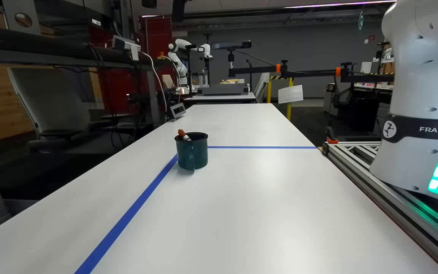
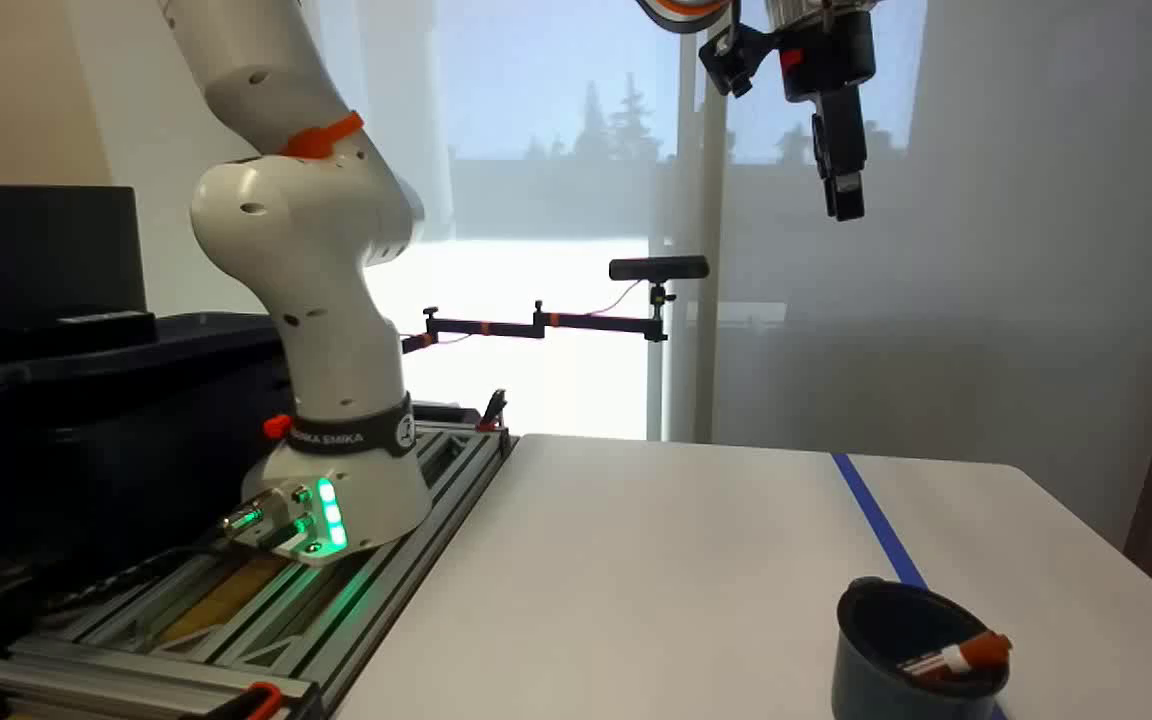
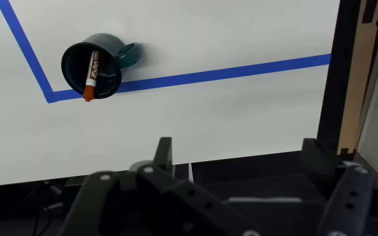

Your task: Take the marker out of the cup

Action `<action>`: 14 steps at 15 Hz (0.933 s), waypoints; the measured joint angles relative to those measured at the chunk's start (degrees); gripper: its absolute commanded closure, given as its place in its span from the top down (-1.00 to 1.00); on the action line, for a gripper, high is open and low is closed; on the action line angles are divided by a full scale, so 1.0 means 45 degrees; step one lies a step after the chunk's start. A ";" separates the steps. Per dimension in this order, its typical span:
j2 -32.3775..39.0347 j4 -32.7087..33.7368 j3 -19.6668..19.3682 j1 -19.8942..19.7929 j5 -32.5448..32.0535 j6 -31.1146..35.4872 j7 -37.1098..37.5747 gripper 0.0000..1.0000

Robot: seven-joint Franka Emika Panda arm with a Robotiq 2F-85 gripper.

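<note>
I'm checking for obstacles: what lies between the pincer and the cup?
Only open air: in an exterior view, the pincer hangs apart from the cup, at a greater height.

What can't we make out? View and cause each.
Base of the round dark teal cup: cut off by the lower edge of an exterior view.
Inner end of the slim orange-capped marker: hidden by the cup's wall in an exterior view.
Gap in the black two-jawed pincer: in an exterior view the jaws line up; the wrist view shows it open.
Any print on the white paper sheet: too small in an exterior view.
</note>
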 measured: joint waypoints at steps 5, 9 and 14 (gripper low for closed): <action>-0.0002 0.0039 0.0000 0.0000 0.0000 0.0000 0.0000 1.00; 0.0033 0.0035 -0.0029 0.0011 0.0000 0.0004 0.0000 1.00; 0.0628 -0.0048 -0.0463 -0.0233 -0.0596 0.0813 -0.0051 1.00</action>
